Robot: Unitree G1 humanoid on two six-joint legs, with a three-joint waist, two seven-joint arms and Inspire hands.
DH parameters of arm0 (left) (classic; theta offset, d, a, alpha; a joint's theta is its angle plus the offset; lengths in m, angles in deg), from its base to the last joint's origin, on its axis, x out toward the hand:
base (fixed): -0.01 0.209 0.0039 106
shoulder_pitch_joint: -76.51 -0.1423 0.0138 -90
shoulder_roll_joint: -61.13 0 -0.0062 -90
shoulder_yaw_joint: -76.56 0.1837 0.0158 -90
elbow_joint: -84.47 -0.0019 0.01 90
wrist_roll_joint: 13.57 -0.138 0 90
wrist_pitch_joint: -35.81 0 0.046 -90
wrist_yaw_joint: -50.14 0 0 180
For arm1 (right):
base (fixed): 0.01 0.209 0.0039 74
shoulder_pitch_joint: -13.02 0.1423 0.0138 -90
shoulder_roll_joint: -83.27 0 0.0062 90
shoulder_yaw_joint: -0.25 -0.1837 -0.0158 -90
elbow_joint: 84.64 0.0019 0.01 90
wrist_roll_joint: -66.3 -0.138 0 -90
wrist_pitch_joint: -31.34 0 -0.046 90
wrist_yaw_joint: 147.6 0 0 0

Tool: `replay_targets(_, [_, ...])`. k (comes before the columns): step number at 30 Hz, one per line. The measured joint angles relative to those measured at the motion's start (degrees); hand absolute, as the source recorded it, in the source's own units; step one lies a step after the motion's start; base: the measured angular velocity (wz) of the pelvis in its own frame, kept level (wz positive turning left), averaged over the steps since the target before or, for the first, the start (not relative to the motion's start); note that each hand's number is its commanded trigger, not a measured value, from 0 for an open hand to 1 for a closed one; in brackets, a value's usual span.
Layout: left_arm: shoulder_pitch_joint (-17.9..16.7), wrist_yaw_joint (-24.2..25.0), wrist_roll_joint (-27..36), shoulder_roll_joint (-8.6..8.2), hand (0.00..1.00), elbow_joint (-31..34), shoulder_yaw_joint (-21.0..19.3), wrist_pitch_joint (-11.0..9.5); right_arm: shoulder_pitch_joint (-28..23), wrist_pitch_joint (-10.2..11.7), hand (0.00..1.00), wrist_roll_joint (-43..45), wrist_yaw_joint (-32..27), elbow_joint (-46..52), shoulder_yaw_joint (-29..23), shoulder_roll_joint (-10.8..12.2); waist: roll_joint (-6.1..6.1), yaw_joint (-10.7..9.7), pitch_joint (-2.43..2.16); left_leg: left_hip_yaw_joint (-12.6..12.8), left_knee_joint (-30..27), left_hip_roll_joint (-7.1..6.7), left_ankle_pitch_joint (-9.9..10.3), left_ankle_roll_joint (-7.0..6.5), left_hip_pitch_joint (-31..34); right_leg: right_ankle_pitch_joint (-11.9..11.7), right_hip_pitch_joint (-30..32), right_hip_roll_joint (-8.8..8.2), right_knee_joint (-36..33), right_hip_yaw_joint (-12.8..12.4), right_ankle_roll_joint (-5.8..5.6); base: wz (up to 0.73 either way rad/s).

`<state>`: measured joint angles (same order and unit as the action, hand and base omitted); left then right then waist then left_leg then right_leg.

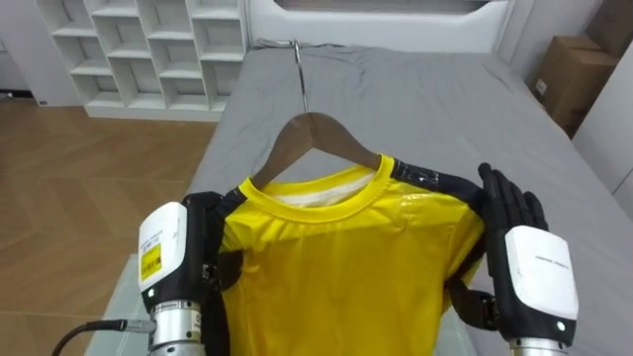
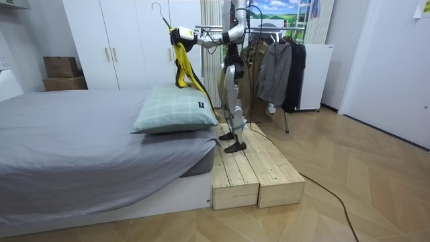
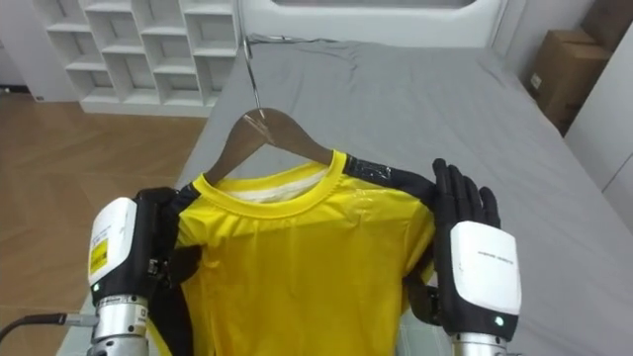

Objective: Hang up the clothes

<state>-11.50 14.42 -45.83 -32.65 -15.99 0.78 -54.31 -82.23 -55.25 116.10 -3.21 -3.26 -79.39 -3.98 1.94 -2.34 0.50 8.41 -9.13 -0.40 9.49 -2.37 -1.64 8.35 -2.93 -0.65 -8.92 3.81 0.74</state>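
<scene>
Bedroom, grey bed [image 1: 445,99] as the work surface; the robot is seen standing on a wooden platform [image 2: 252,171] by the pillow [image 2: 176,109] end, arms held out over the bed.

Nearest: yellow shirt [image 1: 346,267] with dark shoulder panels, held up between both hands, collar uppermost.
- Left hand [image 1: 168,247]: set against the shirt's left shoulder, back of the hand toward the camera. It grasps the cloth.
- Right hand [image 1: 524,257]: laid flat along the shirt's right shoulder, fingers [image 1: 509,203] straight and pointing up, not clenched.

Shirt is noted as already on a wooden hanger [image 1: 321,133], whose arms rise out of the collar. Metal hook [image 1: 299,69] stands upright above it, caught on nothing.

Beyond: white shelf unit [image 1: 158,49] past the bed's left edge and a cardboard box [image 1: 574,74] at far right. In the room view a clothes rack [image 2: 279,70] with dark garments is seen just behind the robot
</scene>
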Motion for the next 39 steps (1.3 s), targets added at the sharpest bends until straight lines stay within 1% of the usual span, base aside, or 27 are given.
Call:
replay_targets(3, [0.0, 0.0, -0.9, 0.06, 1.00, 0.0, 0.0, 0.3, 0.3, -1.0, 0.00, 0.0, 1.0, 0.0, 0.7, -0.6, 0.27, 0.4, 0.20, -0.5, 0.0, -0.02, 0.0, 0.00, 0.2, 0.0, 0.0, 0.00, 0.0, 0.4, 0.00, 0.06])
replay_targets(6, [0.0, -0.5, -2.6, 0.16, 1.00, 0.0, 0.1, 0.3, 0.8, -1.1, 0.00, 0.0, 2.7, -0.1, 0.9, -0.6, 0.27, 1.0, 0.20, -0.6, 0.0, -0.04, 0.0, 0.00, 0.2, 0.0, 0.0, -0.01, -0.1, 0.5, 0.00, 0.02])
replay_targets(10, [0.0, -1.7, -3.5, 0.27, 1.00, 0.0, 0.0, 0.3, 1.8, -1.2, 0.00, 0.0, 4.2, -0.1, 1.2, -0.6, 0.32, 1.2, 0.17, -0.7, -0.3, -0.09, 0.0, -0.02, 0.3, 0.0, -0.1, -0.11, 0.0, 0.7, 0.00, 0.00])
replay_targets(16, [0.0, -2.1, -4.6, 0.45, 1.00, 0.0, -0.2, 0.3, 2.9, -1.2, 0.00, 0.1, 5.8, -0.1, 1.4, -0.6, 0.43, 1.2, 0.10, -0.7, -0.4, -0.18, 0.0, -0.04, 0.3, 0.0, -0.1, -0.23, 0.1, 0.8, -0.01, 0.00])
replay_targets(23, [0.0, -2.2, -6.2, 0.28, 1.00, -0.1, 0.3, 0.3, 4.1, -1.1, 0.00, 0.5, 6.6, -0.1, 1.9, -0.6, 0.44, 0.9, 0.09, -0.7, -0.4, -0.20, 0.0, -0.04, 0.4, 0.0, -0.1, -0.22, 0.2, 0.8, -0.01, 0.00])
replay_targets(32, [0.0, -2.2, -6.1, 0.24, 1.00, -0.1, 0.9, 0.1, 5.2, -1.1, 0.00, 0.5, 6.6, -0.1, 1.9, -0.6, 0.50, 1.0, 0.12, -0.8, -0.5, -0.21, 0.0, -0.04, 0.5, 0.0, -0.2, -0.24, 0.2, 0.9, -0.01, 0.00])
replay_targets(39, [0.0, -1.9, -6.2, 0.02, 1.00, -0.1, 2.6, -0.1, 7.1, -1.0, 0.00, 0.5, 6.9, -0.1, 2.1, -0.6, 0.78, 1.0, 0.14, -1.1, -0.5, -0.24, 0.0, -0.04, 0.9, 0.0, 0.0, -0.24, 0.2, 1.2, -0.01, 0.04])
